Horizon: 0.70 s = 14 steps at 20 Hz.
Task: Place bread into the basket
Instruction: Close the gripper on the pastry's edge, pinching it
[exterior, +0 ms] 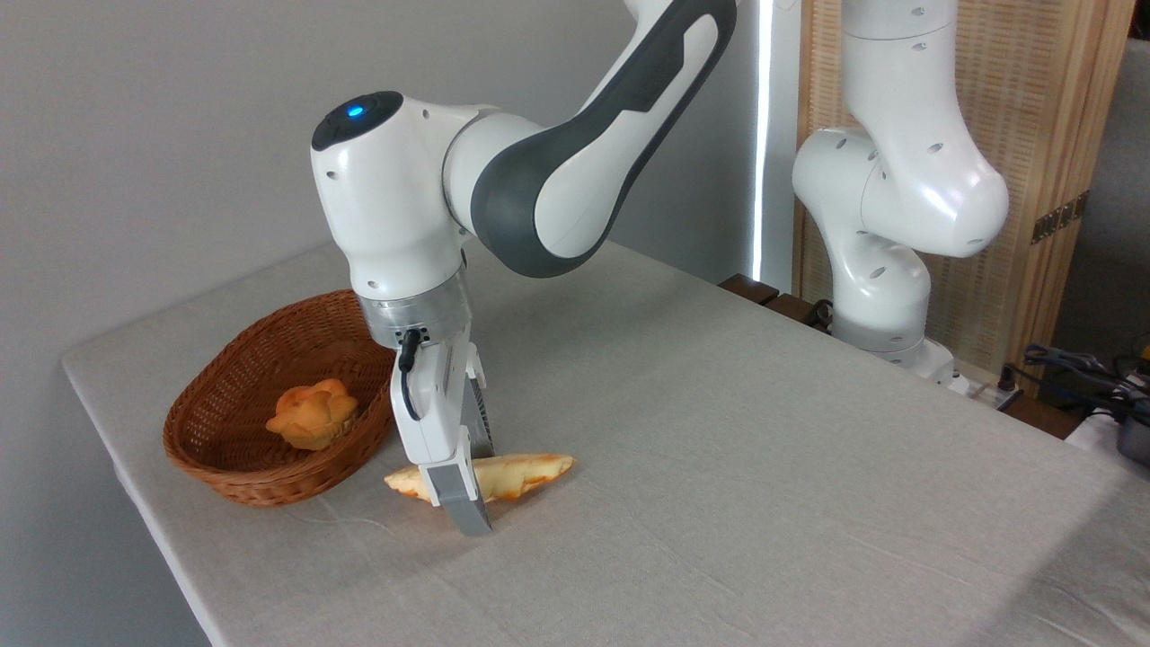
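Camera view, and the bread [521, 474] is tipped up on its edge on the table [719, 467], its pale golden crust seen nearly side-on, one pointed end reaching right, the other poking out left of the fingers; it sits just beside the near rim of the basket [235, 467], not in it. The end effector [463, 503] stands astride the loaf's left half, pointing down with a slight lean; the near finger [460, 503] crosses in front of the crust and its tip reaches table level; the far finger is mostly hidden behind, so the fingers are set to either side of the loaf across its thin dimension, though how firm the pinch is, or whether there is one yet, I cannot tell. That edge-up tilt makes sense; a flat loaf offers little to pinch lying down, and stood on edge it fits between 2 fingers. Judging from here, the lift and carry are not yet done. Out to the left, the basket already holds 1 small orange flower-shaped bun [312, 414] near its middle; the long loaf will want the free space alongside it. Behind, a second white arm [885, 270] rises at the table's far right edge.
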Tool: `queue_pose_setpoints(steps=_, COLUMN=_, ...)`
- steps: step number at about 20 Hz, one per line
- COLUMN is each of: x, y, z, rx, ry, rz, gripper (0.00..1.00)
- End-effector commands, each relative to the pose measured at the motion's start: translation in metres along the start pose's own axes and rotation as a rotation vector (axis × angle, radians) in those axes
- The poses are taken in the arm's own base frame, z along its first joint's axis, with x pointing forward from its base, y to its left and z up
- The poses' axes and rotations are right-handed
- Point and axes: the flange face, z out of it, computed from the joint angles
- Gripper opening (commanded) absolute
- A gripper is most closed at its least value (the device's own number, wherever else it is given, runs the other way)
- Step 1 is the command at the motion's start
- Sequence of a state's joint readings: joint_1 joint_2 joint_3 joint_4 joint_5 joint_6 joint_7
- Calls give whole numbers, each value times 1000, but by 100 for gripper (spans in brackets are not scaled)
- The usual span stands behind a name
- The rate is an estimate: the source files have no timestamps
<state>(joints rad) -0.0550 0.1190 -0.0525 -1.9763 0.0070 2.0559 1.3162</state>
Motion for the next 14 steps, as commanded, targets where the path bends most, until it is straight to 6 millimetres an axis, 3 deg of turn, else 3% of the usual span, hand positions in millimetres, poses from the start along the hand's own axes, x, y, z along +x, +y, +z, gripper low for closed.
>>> queue_pose_setpoints(steps=1, x=-1, y=0, z=5, rx=-9, ry=-15, rz=22, gripper=53)
queue_pose_setpoints(steps=3, x=-1, y=0, z=6, rx=-12, ry=-16, rz=22, gripper=42)
queue_pose_setpoints(steps=14, x=-1, y=2, z=5, rx=-20, ry=-18, rz=23, gripper=39)
